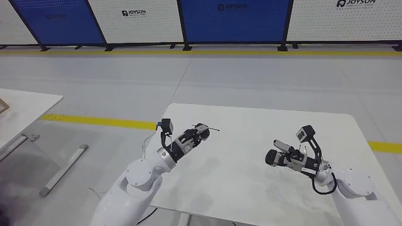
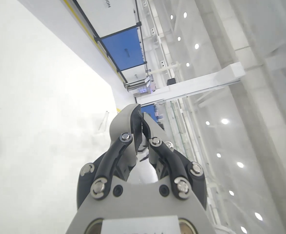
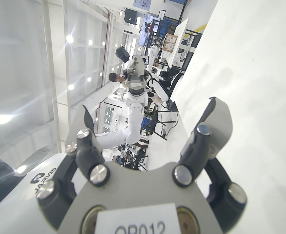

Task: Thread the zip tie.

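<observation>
The zip tie (image 1: pixel 213 129) is a thin black strip. It sticks out sideways from my left gripper (image 1: pixel 202 131), which hovers over the far-left part of the white table (image 1: pixel 251 182). In the left wrist view the left gripper (image 2: pixel 140 120) has its dark pads pressed together. My right gripper (image 1: pixel 272 152) hangs over the near-right part of the table and points toward the left one, a wide gap apart. Its fingers (image 3: pixel 216 109) are spread, with nothing between them in the right wrist view (image 3: pixel 152 114). The left gripper (image 3: pixel 136 70) appears farther off there, facing it.
A second white table (image 1: pixel 25 110) stands off to the left, across a strip of floor. Blue and white partition panels (image 1: pixel 232 6) line the back of the room. The table's left edge lies close under the left arm.
</observation>
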Motion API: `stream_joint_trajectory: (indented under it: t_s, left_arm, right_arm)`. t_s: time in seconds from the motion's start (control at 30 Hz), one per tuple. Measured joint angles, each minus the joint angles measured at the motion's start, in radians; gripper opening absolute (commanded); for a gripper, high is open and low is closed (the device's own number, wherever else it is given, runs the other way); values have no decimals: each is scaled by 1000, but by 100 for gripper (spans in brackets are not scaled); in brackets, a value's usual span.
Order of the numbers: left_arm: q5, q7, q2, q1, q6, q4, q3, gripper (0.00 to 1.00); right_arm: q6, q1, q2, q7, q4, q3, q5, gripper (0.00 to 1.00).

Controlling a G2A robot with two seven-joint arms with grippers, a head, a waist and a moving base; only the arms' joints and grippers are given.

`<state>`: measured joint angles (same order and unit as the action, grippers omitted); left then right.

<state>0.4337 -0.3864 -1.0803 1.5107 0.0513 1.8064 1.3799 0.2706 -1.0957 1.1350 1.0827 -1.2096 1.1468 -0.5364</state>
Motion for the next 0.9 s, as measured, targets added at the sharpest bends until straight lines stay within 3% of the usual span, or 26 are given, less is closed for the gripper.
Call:
stream_joint_trajectory:
  t_s: [0.07, 0.13, 0.7, 0.9]
  left_arm:
    - [31, -9, 2, 13, -16, 43, 26, 0]
    - [43, -7, 3, 20, -26, 59, 38, 0]
    - [41, -5, 3, 19, -25, 57, 37, 0]
    - [-87, -13, 5, 26, 17, 46, 11, 0]
  right_arm:
    - [0, 0, 0, 0, 0, 0, 0, 100]
    - [0, 0, 0, 0, 0, 0, 0, 100]
    - [0, 0, 0, 0, 0, 0, 0, 100]
    - [0, 0, 0, 0, 0, 0, 0, 100]
